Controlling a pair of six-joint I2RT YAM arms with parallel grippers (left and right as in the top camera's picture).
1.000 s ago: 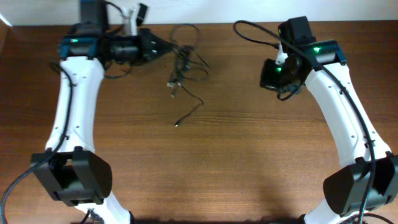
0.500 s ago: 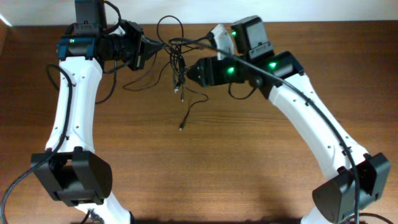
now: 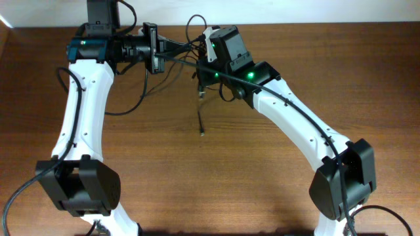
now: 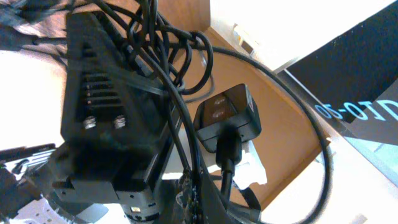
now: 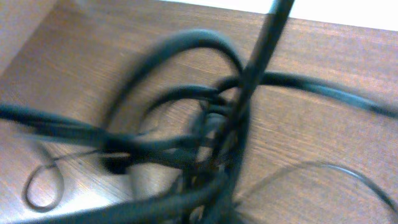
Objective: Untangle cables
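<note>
The cables (image 3: pixel 186 49) are a black knotted clump held off the table at the far edge, between my two grippers. One strand hangs down to a small plug (image 3: pixel 201 133) near the wood. My left gripper (image 3: pixel 156 56) points right and is shut on the cables; in the left wrist view the loops (image 4: pixel 165 43) bunch at its black finger (image 4: pixel 106 68). My right gripper (image 3: pixel 200 72) is pushed into the clump from the right. The right wrist view is filled with blurred cables (image 5: pixel 205 143), and its fingers cannot be made out.
The wooden table (image 3: pixel 216 177) ends at a white wall just behind the clump. The arm bases stand at front left (image 3: pixel 79 187) and front right (image 3: pixel 341 183). The right arm's wrist block (image 4: pixel 227 118) sits close to the left gripper.
The right arm swung left from the far right into the clump. The left gripper lifted and rotated with the cables. The hanging strand and plug shifted slightly right and forward.
</note>
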